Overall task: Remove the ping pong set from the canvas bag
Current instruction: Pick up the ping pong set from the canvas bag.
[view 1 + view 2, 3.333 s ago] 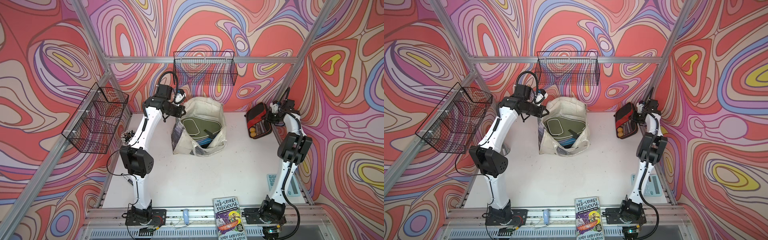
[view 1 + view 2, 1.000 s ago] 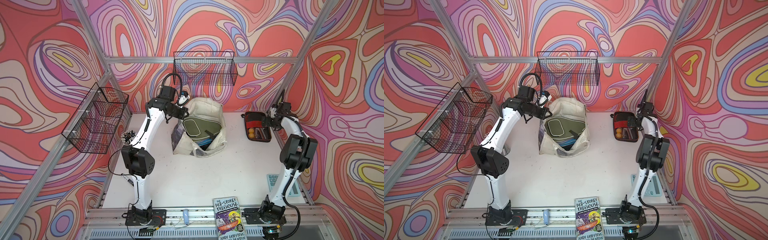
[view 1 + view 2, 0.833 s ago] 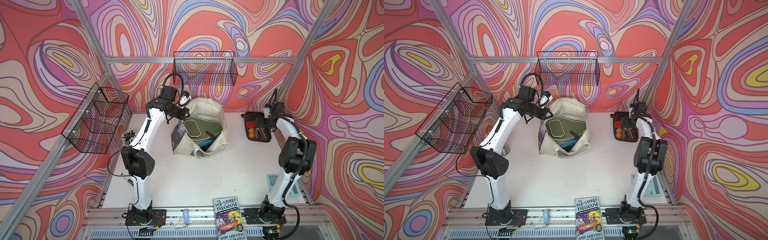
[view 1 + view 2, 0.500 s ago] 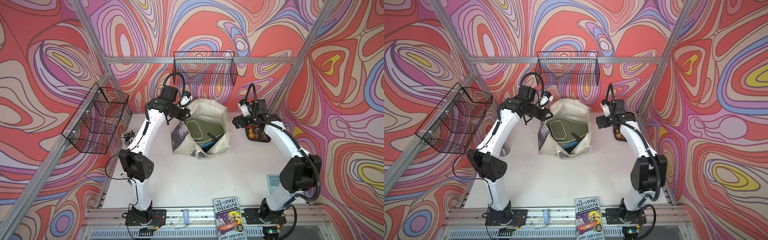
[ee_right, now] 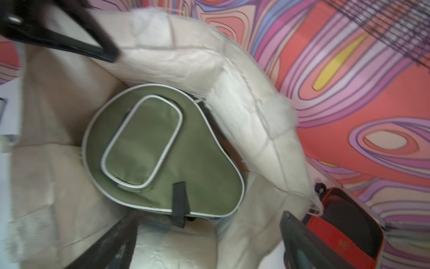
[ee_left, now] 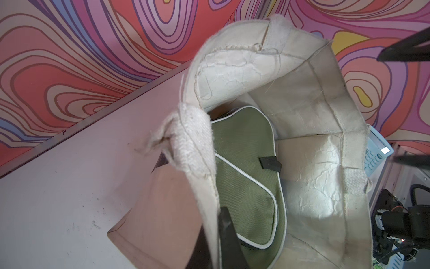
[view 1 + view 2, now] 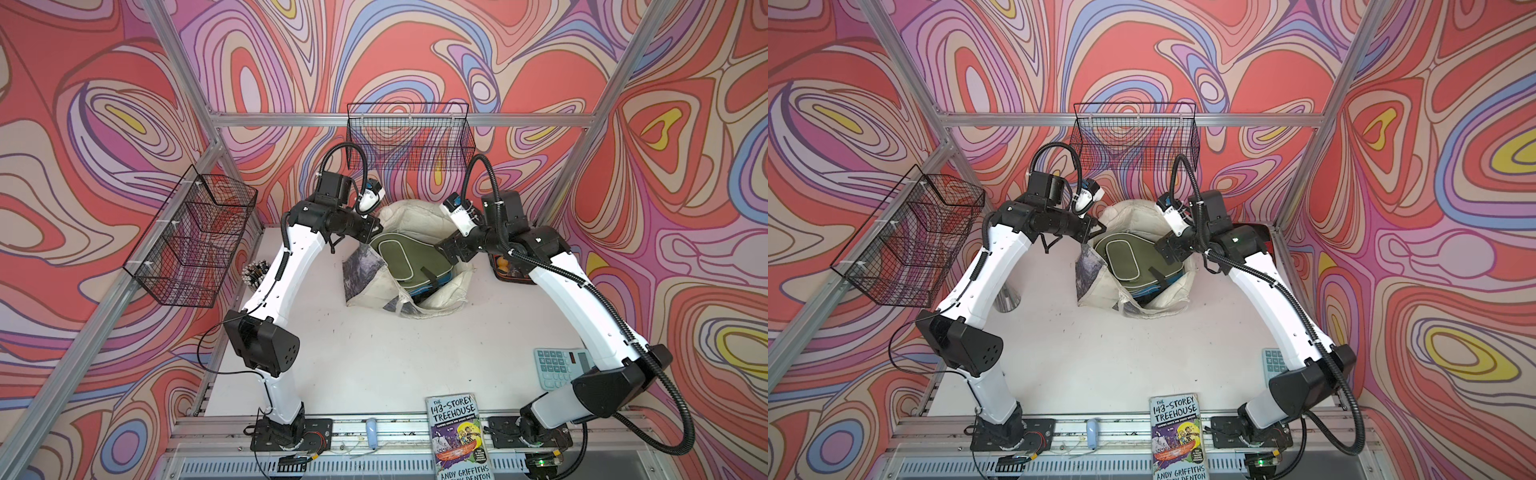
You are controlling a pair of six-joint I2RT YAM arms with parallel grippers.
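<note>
Your right gripper (image 7: pixel 451 252) has swung from the red case (image 5: pixel 344 233), lying outside the bag (image 7: pixel 399 212), to the bag's mouth, jaws wide and empty. Your left gripper (image 7: pixel 371 227) stays clenched on its rim. The olive cover (image 7: pixel 409 257) lies topmost inside, likely next.

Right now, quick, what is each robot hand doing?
Left hand: closed, holding the rim of the bag.
Right hand: open, empty, over the green cover in the bag.
</note>
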